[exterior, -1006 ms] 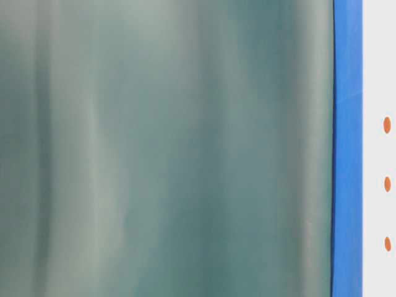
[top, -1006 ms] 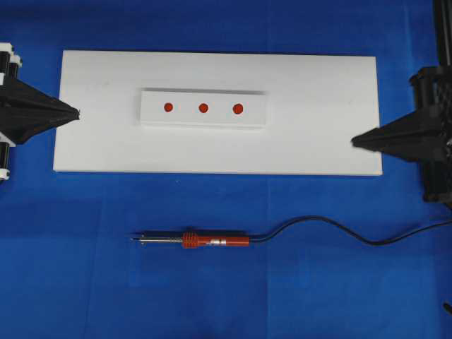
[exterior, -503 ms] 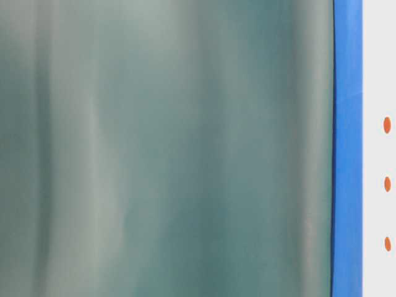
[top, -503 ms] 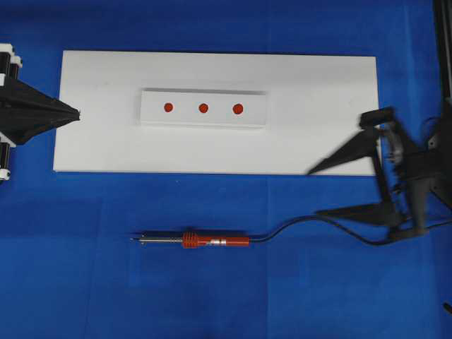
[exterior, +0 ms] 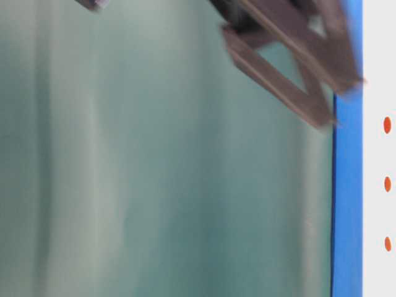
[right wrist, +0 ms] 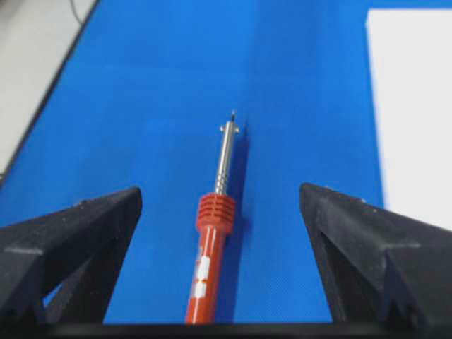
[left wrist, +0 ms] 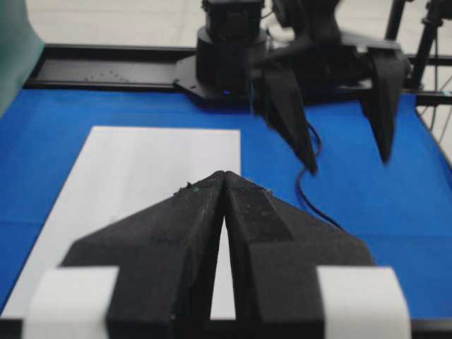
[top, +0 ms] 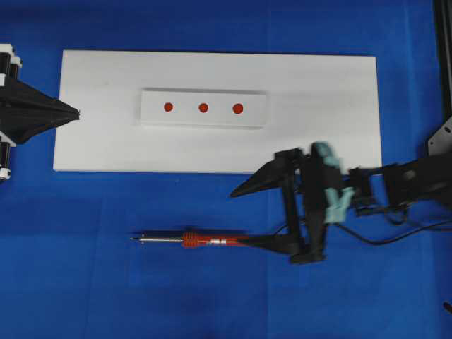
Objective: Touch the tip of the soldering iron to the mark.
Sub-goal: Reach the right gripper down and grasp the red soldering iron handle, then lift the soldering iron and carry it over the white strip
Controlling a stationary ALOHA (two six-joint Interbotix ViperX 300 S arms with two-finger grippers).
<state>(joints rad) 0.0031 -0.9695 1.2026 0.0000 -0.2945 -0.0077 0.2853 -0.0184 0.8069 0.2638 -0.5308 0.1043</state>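
Blue cloth covers the desk (top: 212, 304); items as follows.

Soldering iron (top: 205, 241): red-orange ribbed handle, thin silver shaft, pointed tip. Lies flat on the blue cloth, untouched. In the right wrist view it (right wrist: 214, 240) runs lengthwise up the middle of the gap between the two fingers, handle end nearest the hand, tip pointing away from it. Seen from overhead, the handle's cord end sits just beside the nearer finger's tip; the shaft and tip extend beyond the hand.

Black cord (top: 395, 239): trails from the handle back under the right arm.

Right hand (top: 251, 215): fingers spread wide, holding nothing. It hangs over the cloth at the iron's cord end, one finger toward the white board, the other along the iron's line. That finger does not touch the handle.

Left hand (top: 76, 113): fingers pressed together, empty, tips at the far short edge of the board, well apart from the iron. Left wrist view shows the same closed pair (left wrist: 224, 176).

White board (top: 318, 134): flat rectangle, just beyond the right hand's upper finger.

Raised white strip (top: 152, 116): on the board, bearing three red dots in a row.

Mark (top: 203, 108): the middle dot, bare, well apart from both hands and from the iron's tip
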